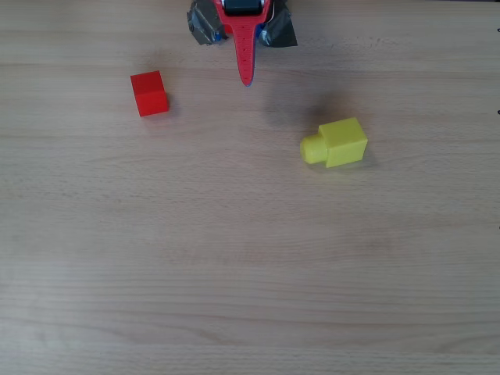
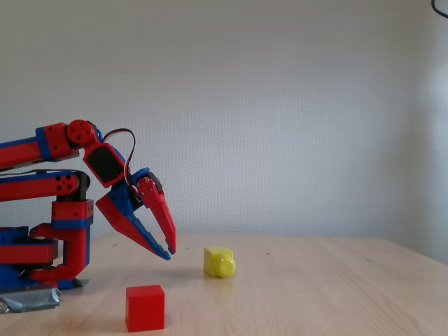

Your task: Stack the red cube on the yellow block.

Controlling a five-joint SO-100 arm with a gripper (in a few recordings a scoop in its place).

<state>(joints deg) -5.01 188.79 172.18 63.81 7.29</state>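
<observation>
The red cube [image 1: 148, 93], sitting in the side view's foreground, is looking light, rigid and slick, best pinched across opposite flat faces, while the gripper [image 2: 169, 250] is hanging nearly closed and empty.

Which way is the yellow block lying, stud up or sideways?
Sideways: the yellow block lies on the table with its stud pointing left in the overhead view.

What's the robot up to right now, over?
Gripper nearly shut, empty, above the table. Red cube untouched, apart from yellow block, which lies stud sideways. Nothing between them.
</observation>
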